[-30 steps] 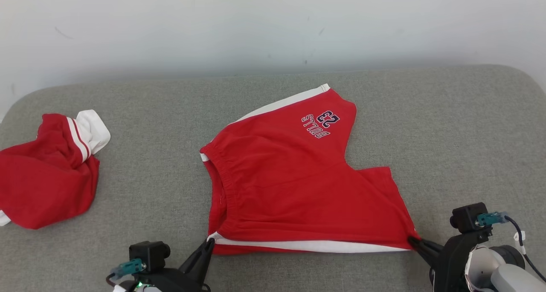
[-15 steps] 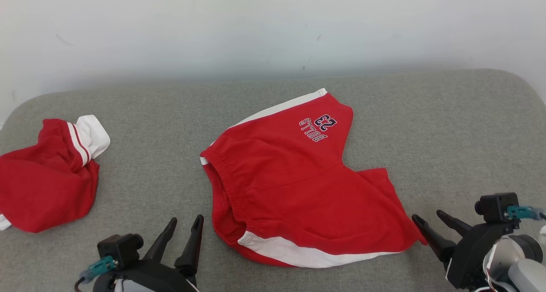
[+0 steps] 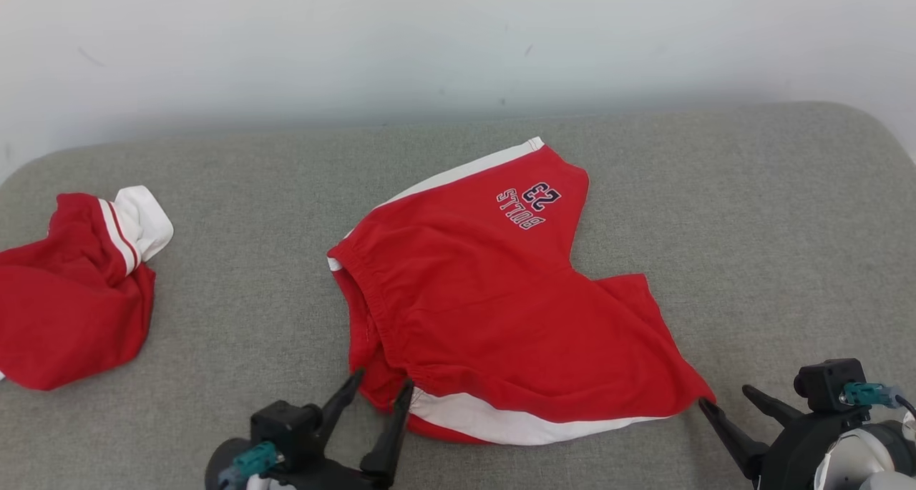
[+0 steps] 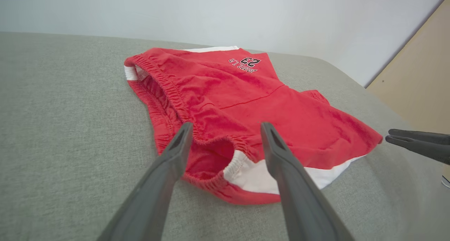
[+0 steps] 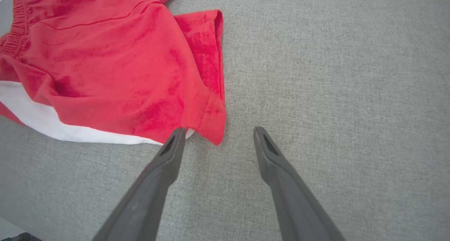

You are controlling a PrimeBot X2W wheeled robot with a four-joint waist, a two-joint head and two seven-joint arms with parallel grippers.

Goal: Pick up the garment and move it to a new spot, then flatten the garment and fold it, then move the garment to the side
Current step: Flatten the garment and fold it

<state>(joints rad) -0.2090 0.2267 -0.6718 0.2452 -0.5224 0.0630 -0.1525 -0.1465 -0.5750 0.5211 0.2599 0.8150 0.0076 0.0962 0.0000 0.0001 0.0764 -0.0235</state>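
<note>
Wide open, empty: left hand [image 3: 383, 379] at waistband corner of shorts [image 3: 486, 297], right hand [image 3: 725, 395] beside hem corner, poised to flatten.

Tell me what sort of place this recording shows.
Probably an indoor garment-folding test bench: a grey fabric-covered surface against a plain white wall, bearing red shorts with white stripes and a crumpled red-and-white garment.

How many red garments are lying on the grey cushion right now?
2: the red shorts spread in the middle, a crumpled red garment at the left edge, partly cropped.
</note>
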